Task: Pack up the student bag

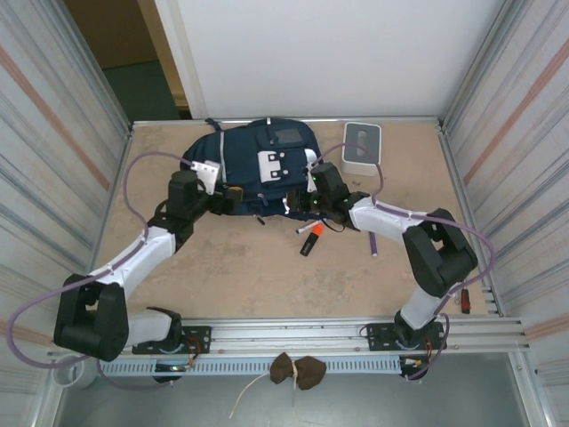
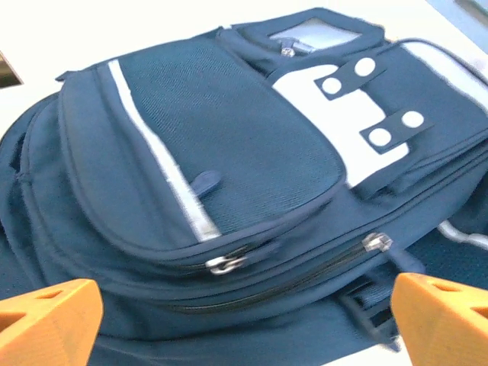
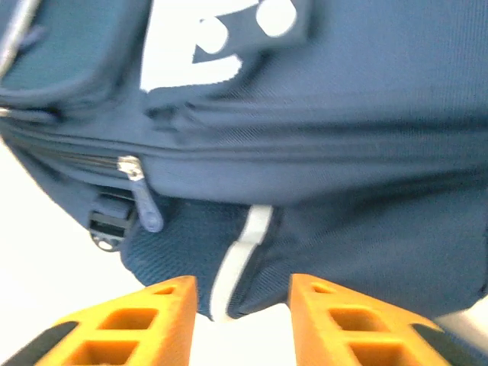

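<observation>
The student bag (image 1: 258,165), navy blue with white patches and a thin reflective stripe, lies flat at the back middle of the table, its zips closed. My left gripper (image 1: 229,200) is at the bag's near left edge. In the left wrist view that gripper (image 2: 244,328) stands wide open, facing two zipper pulls (image 2: 225,264), with nothing between its orange fingertips (image 2: 46,320). My right gripper (image 1: 307,201) is at the bag's near right edge. In the right wrist view it (image 3: 242,320) is open, and a corner of the bag (image 3: 252,252) with a white strip sits loosely between its fingers (image 3: 130,328).
A small white-grey box (image 1: 362,147) stands right of the bag. An orange marker (image 1: 309,238) and a purple pen (image 1: 372,242) lie on the table in front of the bag. Corrugated walls close both sides. A brown object (image 1: 298,369) lies below the base rail.
</observation>
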`<move>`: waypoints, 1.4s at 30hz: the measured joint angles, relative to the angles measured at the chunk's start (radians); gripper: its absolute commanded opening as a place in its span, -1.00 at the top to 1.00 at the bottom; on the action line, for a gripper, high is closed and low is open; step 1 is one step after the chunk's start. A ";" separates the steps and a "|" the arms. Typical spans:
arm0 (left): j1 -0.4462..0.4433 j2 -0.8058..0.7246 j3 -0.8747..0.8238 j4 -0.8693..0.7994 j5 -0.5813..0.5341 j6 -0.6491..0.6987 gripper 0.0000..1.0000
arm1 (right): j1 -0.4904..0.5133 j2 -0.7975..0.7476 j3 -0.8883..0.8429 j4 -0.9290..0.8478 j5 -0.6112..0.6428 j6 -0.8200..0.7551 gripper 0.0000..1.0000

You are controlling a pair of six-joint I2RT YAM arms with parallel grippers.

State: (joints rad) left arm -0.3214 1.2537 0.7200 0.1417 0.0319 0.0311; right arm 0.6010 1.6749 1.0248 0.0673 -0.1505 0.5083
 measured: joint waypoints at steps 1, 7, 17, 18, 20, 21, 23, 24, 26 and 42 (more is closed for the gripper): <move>-0.032 0.006 0.002 0.001 -0.036 -0.006 -0.97 | 0.000 -0.012 0.008 0.002 0.004 -0.020 0.11; -0.089 0.173 0.060 -0.010 -0.217 -0.006 -0.97 | -0.003 0.063 0.106 0.065 -0.012 -0.076 0.06; -0.078 0.359 0.193 -0.030 -0.366 0.025 -0.75 | -0.063 0.247 0.157 0.093 -0.052 -0.099 0.29; -0.074 0.362 0.204 -0.043 -0.366 0.025 -0.70 | -0.067 0.247 0.157 0.090 -0.051 -0.099 0.31; -0.067 0.371 0.230 -0.079 -0.362 0.024 -0.63 | -0.073 0.247 0.157 0.085 -0.048 -0.099 0.34; -0.064 0.378 0.244 -0.097 -0.359 0.024 -0.59 | -0.077 0.247 0.157 0.079 -0.044 -0.099 0.36; -0.055 0.388 0.263 -0.127 -0.347 0.021 -0.50 | -0.087 0.247 0.157 0.066 -0.035 -0.099 0.39; -0.050 0.390 0.270 -0.143 -0.337 0.019 -0.48 | -0.093 0.247 0.157 0.060 -0.032 -0.099 0.41; -0.039 0.390 0.279 -0.171 -0.310 0.012 -0.33 | -0.103 0.247 0.157 0.046 -0.029 -0.099 0.43; 0.056 0.379 0.281 -0.267 -0.117 -0.064 -0.09 | -0.115 0.247 0.183 -0.029 -0.002 -0.110 0.50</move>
State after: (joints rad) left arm -0.2653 1.6329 1.0012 -0.1257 -0.0856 -0.0326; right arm 0.4858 1.9221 1.2083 0.0387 -0.1528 0.3981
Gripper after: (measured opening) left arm 0.491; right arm 0.254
